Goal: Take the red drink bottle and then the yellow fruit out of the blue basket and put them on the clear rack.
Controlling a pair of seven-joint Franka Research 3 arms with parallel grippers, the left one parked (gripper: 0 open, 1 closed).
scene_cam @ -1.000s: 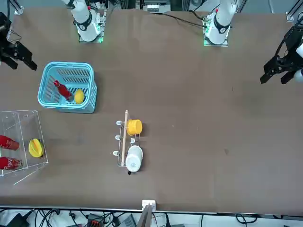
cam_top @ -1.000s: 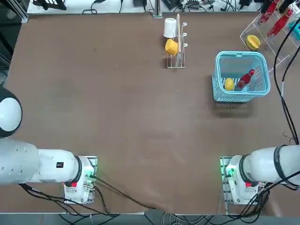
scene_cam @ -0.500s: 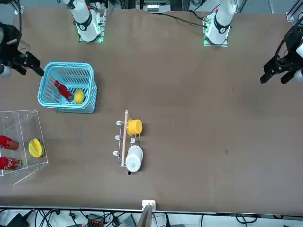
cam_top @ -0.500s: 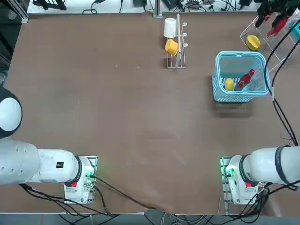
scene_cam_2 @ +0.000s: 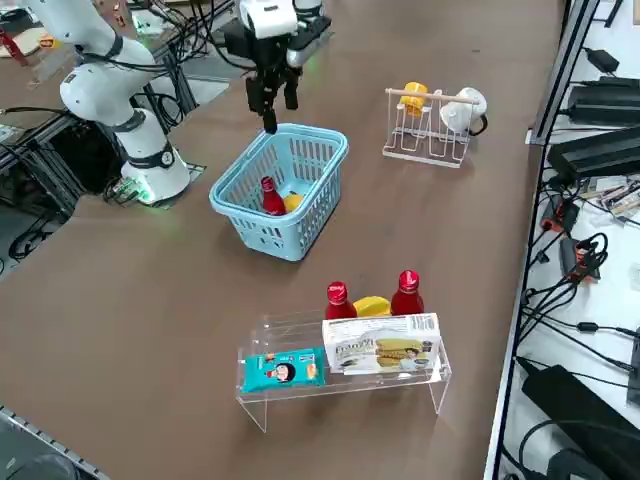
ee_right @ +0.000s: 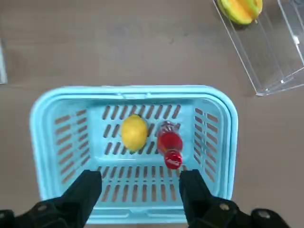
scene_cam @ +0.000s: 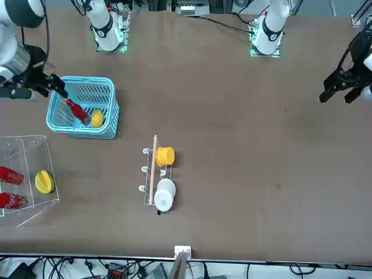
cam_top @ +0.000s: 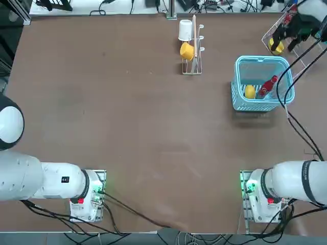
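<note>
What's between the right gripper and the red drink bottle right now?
Only open air and the blue basket rim: in the wrist view the right gripper, jaws open, hangs above the red drink bottle, beside the yellow fruit.

text: none legible | red bottles (scene_cam: 9,200) on clear rack (scene_cam_2: 345,385), right edge of tabletop: white script, unreadable | blue packet (scene_cam_2: 283,370) and pale box (scene_cam_2: 380,345) in rack: printed lettering, too small to read

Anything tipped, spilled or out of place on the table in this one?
Nothing stands out. The red bottle leans in the blue basket beside the lemon; the clear rack stands upright, and the open right gripper hangs above the basket.
</note>
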